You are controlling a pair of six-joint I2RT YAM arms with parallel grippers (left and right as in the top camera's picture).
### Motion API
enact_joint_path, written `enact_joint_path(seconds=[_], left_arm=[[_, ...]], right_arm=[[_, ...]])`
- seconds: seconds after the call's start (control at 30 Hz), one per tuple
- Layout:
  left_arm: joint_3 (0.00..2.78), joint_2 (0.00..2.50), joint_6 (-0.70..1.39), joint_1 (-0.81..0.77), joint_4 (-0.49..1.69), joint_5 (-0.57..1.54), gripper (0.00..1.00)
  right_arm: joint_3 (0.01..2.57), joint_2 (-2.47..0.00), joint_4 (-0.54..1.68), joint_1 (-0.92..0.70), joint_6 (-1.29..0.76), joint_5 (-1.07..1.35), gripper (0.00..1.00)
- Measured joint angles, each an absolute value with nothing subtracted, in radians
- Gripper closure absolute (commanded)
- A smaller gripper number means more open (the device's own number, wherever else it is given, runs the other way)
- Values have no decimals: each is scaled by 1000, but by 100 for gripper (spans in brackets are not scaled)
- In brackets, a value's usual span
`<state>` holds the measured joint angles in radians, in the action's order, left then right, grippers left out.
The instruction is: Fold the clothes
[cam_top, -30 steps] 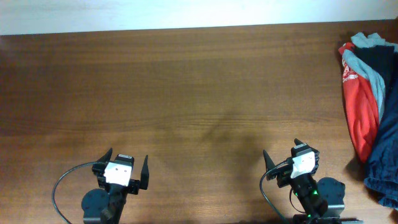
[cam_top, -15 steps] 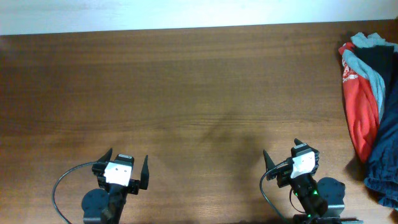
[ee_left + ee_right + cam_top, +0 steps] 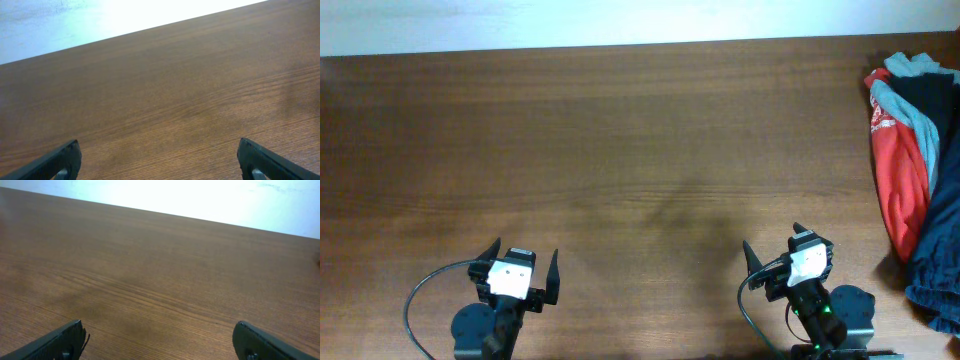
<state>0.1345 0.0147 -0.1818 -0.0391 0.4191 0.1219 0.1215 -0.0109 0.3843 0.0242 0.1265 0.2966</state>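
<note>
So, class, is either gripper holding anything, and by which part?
Nothing is held. The left gripper and right gripper both stand open above the brown wooden table, apart from the dark navy-blue cloth garment at its right edge.

A robotics lab, seemingly: a wood-grain table carrying a cabled left arm and right arm (pale backdrop beyond).
</note>
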Motion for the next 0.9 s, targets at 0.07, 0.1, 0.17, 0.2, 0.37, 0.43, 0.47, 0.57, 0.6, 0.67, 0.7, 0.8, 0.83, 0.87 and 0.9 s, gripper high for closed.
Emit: enact_joint_path(seconds=[0.07, 0.1, 0.17, 0.2, 0.37, 0.43, 0.47, 0.57, 0.6, 0.67, 0.7, 0.8, 0.83, 0.87, 0.9], left_arm=[[134, 15, -182, -39, 419, 122, 1], [134, 15, -182, -39, 419, 122, 1], [134, 15, -182, -39, 419, 122, 1], [134, 15, -182, -39, 419, 122, 1], [134, 15, -182, -39, 419, 122, 1], [134, 15, -182, -39, 419, 122, 1], [134, 15, -182, -39, 419, 122, 1], [134, 15, -182, -39, 419, 122, 1], [134, 15, -182, -39, 419, 122, 1], [134, 15, -182, -39, 419, 122, 1], [134, 15, -182, -39, 419, 122, 1], [134, 15, -182, -39, 421, 121, 1], [134, 15, -182, -39, 422, 122, 1], [134, 15, -182, -39, 422, 120, 1], [133, 15, -182, -39, 422, 119, 0]], right_arm=[[121, -11, 385, 24, 127, 297, 1], [121, -11, 384, 24, 127, 297, 1], [121, -11, 369, 24, 127, 297, 1], [121, -11, 361, 24, 123, 314, 1], [120, -11, 320, 24, 103, 466, 1], [120, -11, 316, 24, 67, 521, 1], [120, -11, 315, 24, 38, 541, 1], [121, -11, 295, 24, -64, 583, 2], [121, -11, 293, 24, -77, 587, 2], [154, -18, 317, 24, -99, 578, 2], [220, -36, 350, 24, -107, 552, 2], [400, -104, 442, 24, -118, 486, 2], [496, -166, 489, 24, -121, 449, 2], [552, -204, 532, 24, -123, 429, 2], [649, -286, 606, 24, -125, 396, 2]])
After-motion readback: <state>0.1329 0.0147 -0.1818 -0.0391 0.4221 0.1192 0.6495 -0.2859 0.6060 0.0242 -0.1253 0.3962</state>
